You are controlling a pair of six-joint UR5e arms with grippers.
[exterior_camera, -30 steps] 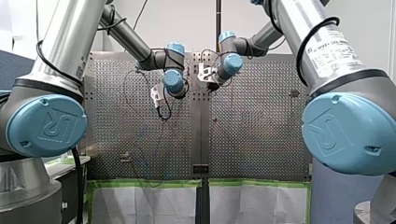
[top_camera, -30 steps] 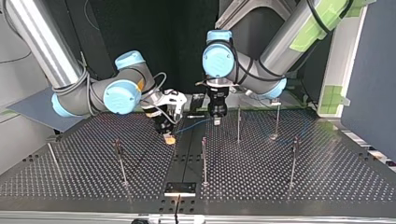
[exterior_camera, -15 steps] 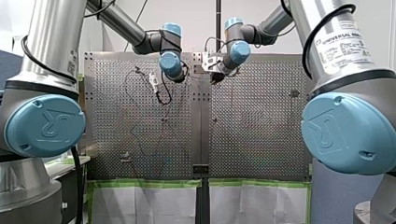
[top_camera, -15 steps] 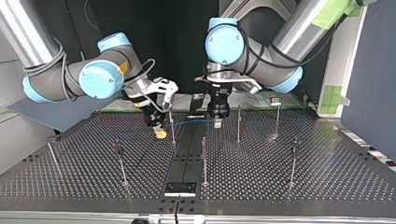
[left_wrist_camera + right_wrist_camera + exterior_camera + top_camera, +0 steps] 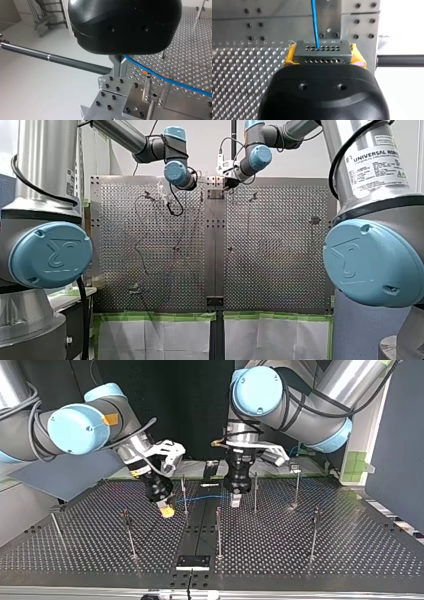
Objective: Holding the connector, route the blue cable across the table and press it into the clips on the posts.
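Grey connector (image 5: 323, 53) clamped between yellow pads (image 5: 359, 58) of my right gripper (image 5: 167, 509), left of centre in top view. Thin blue cable (image 5: 205, 497) strung from it to my left gripper (image 5: 235, 501), metal fingers (image 5: 119, 67) pinched shut on it. Probably light, limp, slippery; best held by the rigid connector.

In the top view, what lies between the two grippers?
In the top view, the blue cable runs from my right gripper across to my left gripper, and one thin post stands in that gap.
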